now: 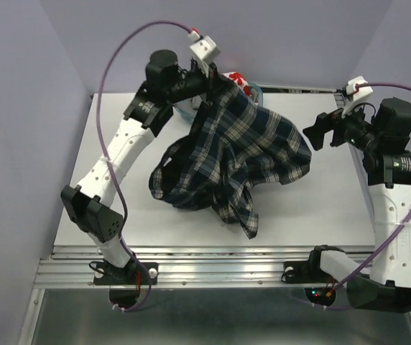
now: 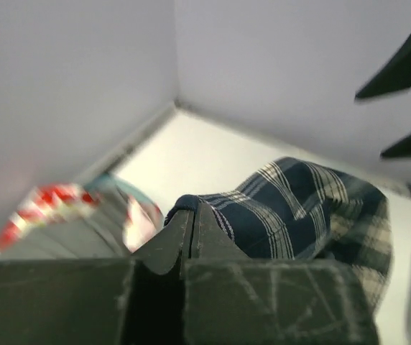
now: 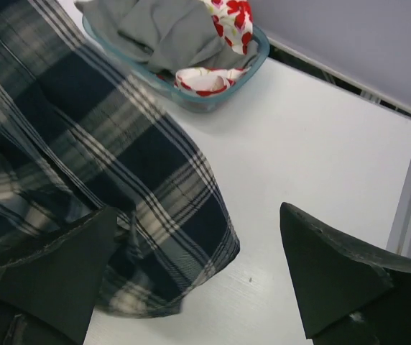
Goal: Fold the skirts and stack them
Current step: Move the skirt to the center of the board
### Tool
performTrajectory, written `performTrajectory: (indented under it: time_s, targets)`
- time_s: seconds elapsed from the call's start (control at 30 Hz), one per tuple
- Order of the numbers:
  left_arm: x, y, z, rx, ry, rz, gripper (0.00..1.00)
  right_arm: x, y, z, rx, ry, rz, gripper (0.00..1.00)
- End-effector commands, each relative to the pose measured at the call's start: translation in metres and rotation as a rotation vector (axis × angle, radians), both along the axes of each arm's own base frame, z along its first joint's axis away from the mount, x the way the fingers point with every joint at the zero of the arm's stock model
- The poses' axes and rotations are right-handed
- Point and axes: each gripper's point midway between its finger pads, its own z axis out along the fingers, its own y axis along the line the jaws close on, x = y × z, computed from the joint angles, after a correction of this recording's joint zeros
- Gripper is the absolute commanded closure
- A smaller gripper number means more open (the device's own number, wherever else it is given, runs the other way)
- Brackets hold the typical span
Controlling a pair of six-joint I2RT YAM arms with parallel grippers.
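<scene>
Three skirts in view, one in work. Plaid skirt [image 1: 234, 154] hangs bunched from the left hand [image 2: 192, 215], whose fingers are pressed together on a pinch of its upper cloth, just in front of the teal basket [image 3: 220, 99]. Its lower folds drape onto the worktop [image 3: 320, 144] and spread away from the basket toward the near edge. Grey skirt [image 3: 155, 32] and red-print skirt [image 3: 231, 14] lie crumpled inside the basket, the red print on top at its right end. Right hand [image 3: 198, 212] is spread wide and empty, to the right of the basket and just beside the plaid skirt's right fold; contact not evident. Judgement: the step in hand is drawing out the first skirt and opening it flat; no fold made, no stack begun, so the task is at an early stage. Next move calls for the right hand to take a second hold on the same edge, well apart from the left pinch, so both can stretch the cloth and lay it flat on the near side of the basket. Cannot tell which edge is the waistband.
</scene>
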Motion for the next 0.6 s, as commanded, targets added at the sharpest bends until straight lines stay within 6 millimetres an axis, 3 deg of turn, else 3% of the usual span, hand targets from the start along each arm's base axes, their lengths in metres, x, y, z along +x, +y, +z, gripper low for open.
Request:
performTrajectory:
  time_s: [0.0,0.13,0.17,0.2,0.23,0.27,0.3,0.33,0.4,0.43,0.5,0.53,0.57]
  targets:
    - [-0.002,-0.02,-0.088,0.115,0.15,-0.017,1.0,-0.012,-0.007,-0.034,-0.04,0.068,-0.017,0.0]
    - [0.004,-0.043,-0.168,0.204,0.307,-0.062,1.0,-0.017,-0.005,-0.061,-0.027,0.13,-0.015,0.0]
    - [0.009,-0.046,-0.172,0.213,0.312,-0.063,1.0,-0.016,-0.005,-0.07,-0.019,0.156,-0.013,0.0]
    - [0.018,-0.049,-0.198,0.269,0.338,-0.064,1.0,-0.015,-0.004,-0.074,-0.011,0.164,-0.013,0.0]
    - [0.022,-0.05,-0.207,0.304,0.342,-0.072,1.0,-0.013,-0.002,-0.078,-0.002,0.177,0.001,0.0]
    - [0.025,-0.052,-0.211,0.333,0.335,-0.087,1.0,-0.014,0.0,-0.081,0.006,0.184,0.01,0.0]
    - [0.03,-0.056,-0.193,0.338,0.289,-0.106,0.98,-0.011,0.001,-0.083,0.013,0.188,0.017,0.0]
    - [0.025,-0.055,-0.215,0.405,0.33,-0.153,0.94,-0.009,0.003,-0.088,0.025,0.203,0.024,0.0]
    - [0.017,-0.057,-0.2,0.425,0.293,-0.215,0.81,-0.006,0.009,-0.092,0.049,0.215,0.061,0.0]
    - [0.006,-0.052,-0.196,0.451,0.276,-0.253,0.65,-0.001,0.013,-0.095,0.072,0.234,0.088,0.0]
    - [-0.007,-0.04,-0.196,0.474,0.273,-0.272,0.5,0.007,0.018,-0.096,0.093,0.243,0.119,0.0]
    - [-0.018,-0.031,-0.174,0.461,0.226,-0.272,0.43,0.014,0.019,-0.103,0.11,0.272,0.132,0.0]
    - [-0.023,-0.023,-0.171,0.46,0.214,-0.278,0.32,0.018,0.022,-0.103,0.126,0.278,0.148,0.0]
